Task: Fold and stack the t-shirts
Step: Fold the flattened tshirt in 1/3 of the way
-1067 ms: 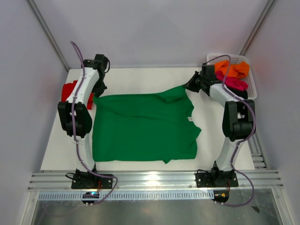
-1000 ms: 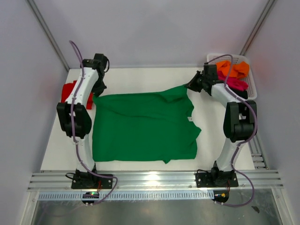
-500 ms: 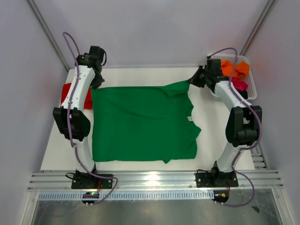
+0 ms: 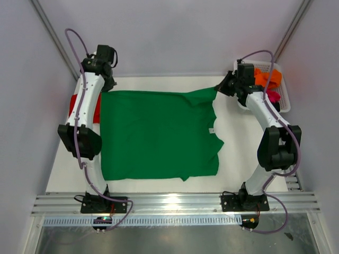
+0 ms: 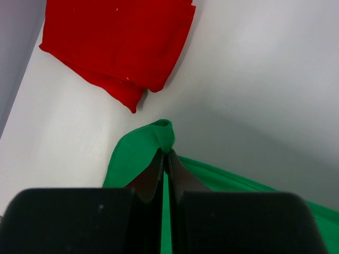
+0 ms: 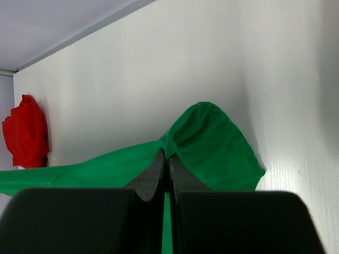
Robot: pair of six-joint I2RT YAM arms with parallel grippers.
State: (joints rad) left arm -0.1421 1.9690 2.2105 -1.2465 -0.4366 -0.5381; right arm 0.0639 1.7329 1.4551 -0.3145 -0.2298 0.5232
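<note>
Bright, even overhead light; soft shadows; sharp focus.

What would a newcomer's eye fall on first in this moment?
A bright green t-shirt lies spread over most of the white table, its two far corners pinched by the left gripper and the right gripper. A red t-shirt sits at the far left edge. At the far right, a white basket holds an orange t-shirt and a magenta t-shirt.

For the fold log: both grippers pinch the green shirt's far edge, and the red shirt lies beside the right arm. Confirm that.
Wrong side: the red shirt lies beside the left arm, as the top view shows. The left gripper and right gripper do both pinch the green shirt at its far edge.
</note>
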